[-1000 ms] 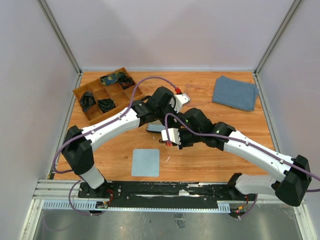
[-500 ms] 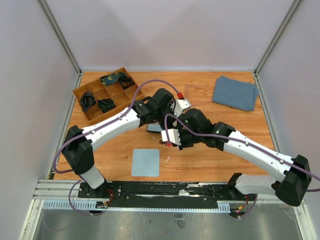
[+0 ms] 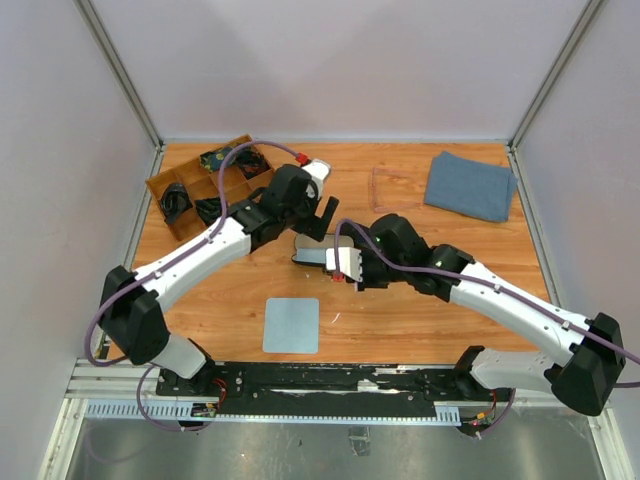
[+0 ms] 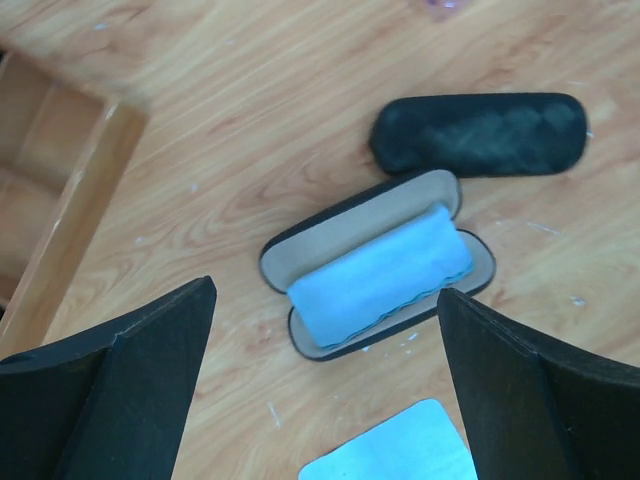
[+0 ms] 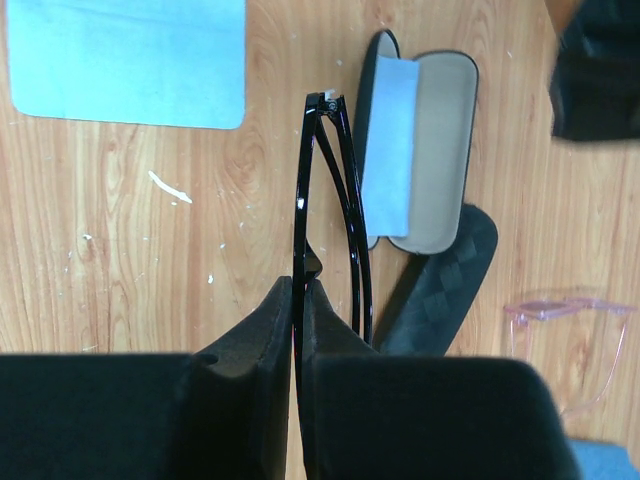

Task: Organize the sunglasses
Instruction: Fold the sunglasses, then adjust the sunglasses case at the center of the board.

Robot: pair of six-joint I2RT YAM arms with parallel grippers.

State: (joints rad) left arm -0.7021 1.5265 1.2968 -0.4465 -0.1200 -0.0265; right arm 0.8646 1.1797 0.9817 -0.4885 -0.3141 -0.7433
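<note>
My right gripper (image 5: 298, 285) is shut on the folded black sunglasses (image 5: 325, 200) and holds them above the table beside the open black case (image 5: 425, 150). A folded light blue cloth (image 5: 388, 150) lies in that case. The pale pink sunglasses (image 5: 570, 340) lie on the wood to the right, also seen in the top view (image 3: 395, 185). My left gripper (image 4: 325, 300) is open and empty, raised above the open case (image 4: 375, 265). In the top view the left gripper (image 3: 322, 215) is up and left of the right gripper (image 3: 340, 268).
A closed black case (image 4: 478, 135) lies next to the open one. A flat light blue cloth (image 3: 292, 325) lies near the front edge. A wooden divided organizer (image 3: 215, 185) stands at the back left. A folded grey-blue towel (image 3: 470, 185) lies at the back right.
My left arm has swung back and to the left, away from the open case, with its jaws open. The right gripper with the black sunglasses has shifted slightly toward the case.
</note>
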